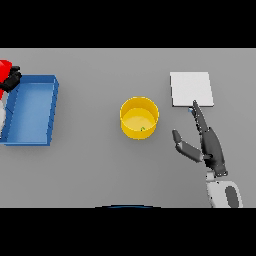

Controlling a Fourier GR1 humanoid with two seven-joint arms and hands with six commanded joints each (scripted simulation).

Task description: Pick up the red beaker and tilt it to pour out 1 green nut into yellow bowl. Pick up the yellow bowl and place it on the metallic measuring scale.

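R hand (212, 147) fingers (200, 117) straight; round yellow bowl (139, 117) holds green nut (142, 129).

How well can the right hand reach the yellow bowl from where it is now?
Probably yes. The right hand is open, just right of the yellow bowl, with only bare table between them.

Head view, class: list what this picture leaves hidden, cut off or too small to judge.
- Red beaker: cut off by the left edge and partly covered by the left hand; its contents are hidden.
- Green nut in the yellow bowl: too small to make out its shape.
- Blue tray: left end cut off.
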